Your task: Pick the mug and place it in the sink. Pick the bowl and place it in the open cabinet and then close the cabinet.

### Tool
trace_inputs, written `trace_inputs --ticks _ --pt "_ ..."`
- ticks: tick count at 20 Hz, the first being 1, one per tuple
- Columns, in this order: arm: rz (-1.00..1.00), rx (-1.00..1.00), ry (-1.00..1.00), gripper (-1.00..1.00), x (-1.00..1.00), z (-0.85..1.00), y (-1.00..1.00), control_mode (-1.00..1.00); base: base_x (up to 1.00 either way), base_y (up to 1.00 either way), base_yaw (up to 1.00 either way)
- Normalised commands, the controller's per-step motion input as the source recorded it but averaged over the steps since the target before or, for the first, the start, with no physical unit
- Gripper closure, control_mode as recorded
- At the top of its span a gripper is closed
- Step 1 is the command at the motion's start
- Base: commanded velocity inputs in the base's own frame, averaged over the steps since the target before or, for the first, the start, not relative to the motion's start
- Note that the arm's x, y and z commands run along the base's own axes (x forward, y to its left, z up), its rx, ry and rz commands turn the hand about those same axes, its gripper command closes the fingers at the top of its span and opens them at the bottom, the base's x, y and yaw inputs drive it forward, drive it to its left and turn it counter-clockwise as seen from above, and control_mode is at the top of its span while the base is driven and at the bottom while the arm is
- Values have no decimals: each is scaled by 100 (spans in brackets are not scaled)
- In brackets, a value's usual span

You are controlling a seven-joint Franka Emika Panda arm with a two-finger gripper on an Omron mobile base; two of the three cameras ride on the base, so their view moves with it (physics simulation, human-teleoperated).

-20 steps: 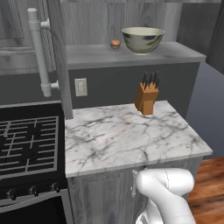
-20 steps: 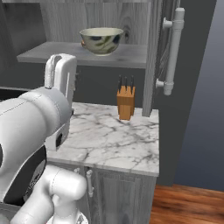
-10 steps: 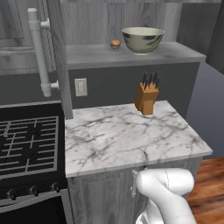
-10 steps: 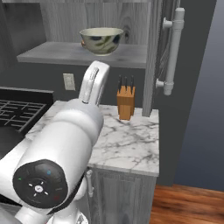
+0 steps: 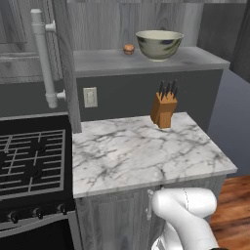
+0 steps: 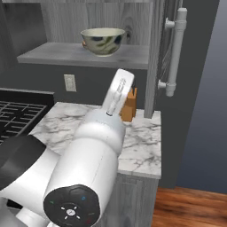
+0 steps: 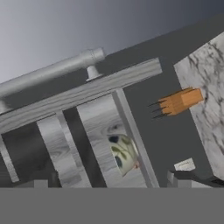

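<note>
Cream-green bowl [image 5: 159,44] rests on the open cabinet [image 5: 195,57] shelf, already stowed, so your gripper [image 7: 113,186], fingers spread and holding nothing, need only shut the door by its bar handle [image 6: 174,52].

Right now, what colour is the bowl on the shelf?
The bowl is pale cream-green with dark markings, clearest in left base view.

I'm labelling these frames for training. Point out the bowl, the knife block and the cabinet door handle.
bowl [image 5: 159,45]: left base view, on its outer front wall.
knife block [image 5: 163,113]: left base view, on the wooden front face.
handle [image 6: 176,52]: right base view, midway along the grey bar.
</note>
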Motion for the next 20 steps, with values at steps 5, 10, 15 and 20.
trace_inputs --ticks 5,10,15,20 --pt "0 1 0 -100 -3 -12 -33 -100 0 0 0" --pt "4 0 0 -100 2 -16 -23 -100 0 0 0" --pt "11 0 0 -100 26 -5 -16 -100 0 0 0" --pt "5 4 0 -100 28 -10 -6 -100 0 0 0"
